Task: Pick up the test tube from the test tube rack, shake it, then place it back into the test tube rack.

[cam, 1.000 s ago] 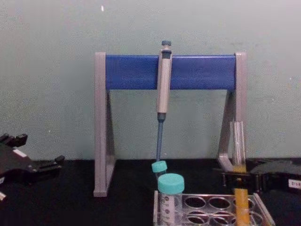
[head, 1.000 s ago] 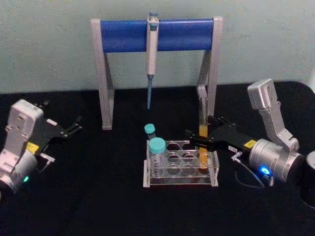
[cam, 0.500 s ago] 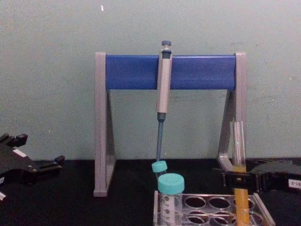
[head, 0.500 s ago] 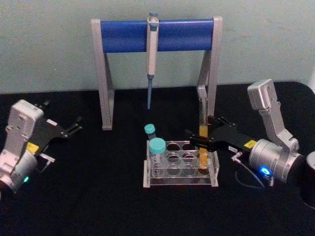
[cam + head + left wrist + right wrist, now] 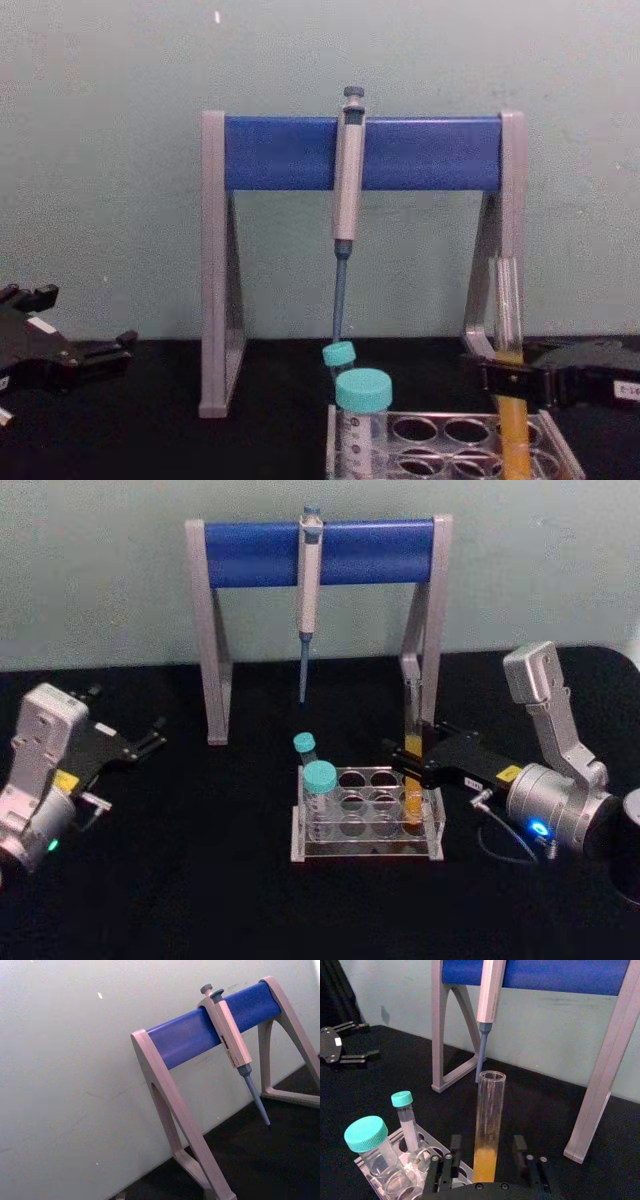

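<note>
The test tube (image 5: 412, 742) is a tall clear tube with orange-yellow liquid, standing upright in the right column of the clear test tube rack (image 5: 365, 846). My right gripper (image 5: 400, 760) reaches in from the right at the tube's mid-height. It is partly open and closing. In the right wrist view its fingers (image 5: 455, 1144) flank the test tube (image 5: 489, 1125) with a gap on each side, just above the rack (image 5: 405, 1170). The chest view shows the tube (image 5: 510, 330) rising through the right gripper (image 5: 505, 380). My left gripper (image 5: 155, 738) rests open at the far left.
Two teal-capped tubes (image 5: 319, 780) stand in the rack's left column. Behind the rack is a grey-and-blue pipette stand (image 5: 360, 550) with a pipette (image 5: 308, 590) hanging from its bar. The stand's right leg (image 5: 428, 650) is close behind the test tube.
My right gripper has started to close. The test tube stays upright in the rack. The left arm has not moved.
</note>
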Robot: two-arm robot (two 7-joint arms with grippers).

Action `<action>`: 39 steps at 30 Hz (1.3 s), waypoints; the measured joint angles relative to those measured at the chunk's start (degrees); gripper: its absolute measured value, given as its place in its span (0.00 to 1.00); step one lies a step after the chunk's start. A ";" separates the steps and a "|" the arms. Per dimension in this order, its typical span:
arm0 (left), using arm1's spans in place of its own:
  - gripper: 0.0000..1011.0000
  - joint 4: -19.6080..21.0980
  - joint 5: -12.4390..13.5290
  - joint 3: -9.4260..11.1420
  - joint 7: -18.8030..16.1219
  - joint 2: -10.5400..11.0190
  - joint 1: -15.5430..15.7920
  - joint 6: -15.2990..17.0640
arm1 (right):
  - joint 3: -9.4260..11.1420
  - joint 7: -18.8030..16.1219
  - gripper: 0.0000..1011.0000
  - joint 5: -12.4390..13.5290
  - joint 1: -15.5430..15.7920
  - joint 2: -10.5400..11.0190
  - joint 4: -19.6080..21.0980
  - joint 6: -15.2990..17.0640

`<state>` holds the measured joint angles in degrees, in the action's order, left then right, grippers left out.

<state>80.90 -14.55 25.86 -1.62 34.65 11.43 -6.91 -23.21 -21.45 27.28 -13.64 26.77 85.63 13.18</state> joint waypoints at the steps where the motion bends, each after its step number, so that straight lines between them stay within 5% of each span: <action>1: 0.99 0.00 0.00 0.00 0.00 0.00 0.00 0.00 | 0.00 0.00 0.64 0.00 0.00 0.00 0.00 0.00; 14: 0.99 0.00 0.00 0.00 0.00 0.00 0.00 0.00 | 0.00 -0.01 0.23 0.07 0.00 0.00 0.00 -0.01; 32: 0.99 0.00 0.00 0.00 0.00 0.00 0.00 0.00 | 0.00 0.00 0.23 0.07 0.01 0.00 0.00 -0.02; 39: 0.99 0.00 0.00 0.00 0.00 0.00 0.00 0.00 | 0.29 -0.52 0.23 -0.64 1.14 0.00 0.49 -2.49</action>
<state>80.90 -14.55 25.86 -1.62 34.65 11.43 -6.91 -22.92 -21.97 26.64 -12.50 26.77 86.12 10.69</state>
